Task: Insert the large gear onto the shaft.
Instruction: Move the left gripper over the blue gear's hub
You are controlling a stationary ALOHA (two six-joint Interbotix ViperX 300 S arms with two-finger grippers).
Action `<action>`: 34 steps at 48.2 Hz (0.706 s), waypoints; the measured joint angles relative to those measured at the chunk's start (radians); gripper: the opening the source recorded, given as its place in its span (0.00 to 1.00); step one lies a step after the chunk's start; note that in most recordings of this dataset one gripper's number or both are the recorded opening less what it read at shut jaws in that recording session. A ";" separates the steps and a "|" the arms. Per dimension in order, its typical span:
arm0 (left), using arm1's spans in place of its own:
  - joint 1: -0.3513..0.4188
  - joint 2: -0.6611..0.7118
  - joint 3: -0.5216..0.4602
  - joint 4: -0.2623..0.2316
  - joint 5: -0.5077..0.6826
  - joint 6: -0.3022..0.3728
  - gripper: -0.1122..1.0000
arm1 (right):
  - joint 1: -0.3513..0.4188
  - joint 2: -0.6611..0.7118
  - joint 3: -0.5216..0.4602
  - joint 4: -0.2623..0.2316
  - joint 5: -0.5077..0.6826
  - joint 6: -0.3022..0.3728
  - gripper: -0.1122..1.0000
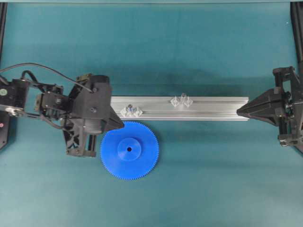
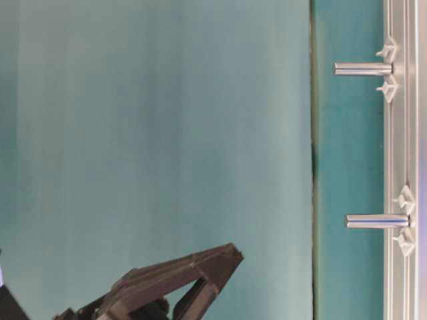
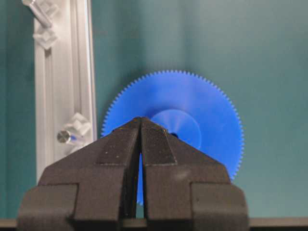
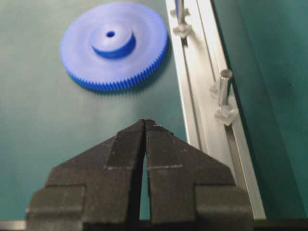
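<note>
My left gripper (image 3: 141, 126) is fully closed and empty above the large gear (image 1: 129, 150); my right gripper (image 4: 145, 126), likewise closed and empty, is well apart from it.

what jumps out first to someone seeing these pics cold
The big bright-blue toothed plastic gear lies flat on the teal table, just in front of the silver aluminium rail. Two thin grey metal pins stand on that rail. The black left pincer hangs shut over the gear's edge.
</note>
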 measured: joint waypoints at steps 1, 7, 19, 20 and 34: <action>0.000 0.005 0.000 0.000 0.002 0.002 0.10 | 0.000 0.006 0.000 -0.002 0.002 0.000 0.15; 0.000 0.037 -0.006 0.002 0.014 -0.005 0.27 | -0.003 0.046 0.000 0.000 0.000 0.000 0.15; -0.002 0.080 -0.023 0.000 0.029 -0.037 0.87 | -0.005 0.067 0.000 0.000 -0.025 0.000 0.15; -0.002 0.087 -0.026 0.000 0.032 -0.041 0.91 | -0.005 0.067 -0.002 0.000 -0.025 0.000 0.15; -0.026 0.225 -0.083 0.002 0.121 -0.044 0.94 | -0.009 0.066 0.000 0.000 -0.028 0.000 0.15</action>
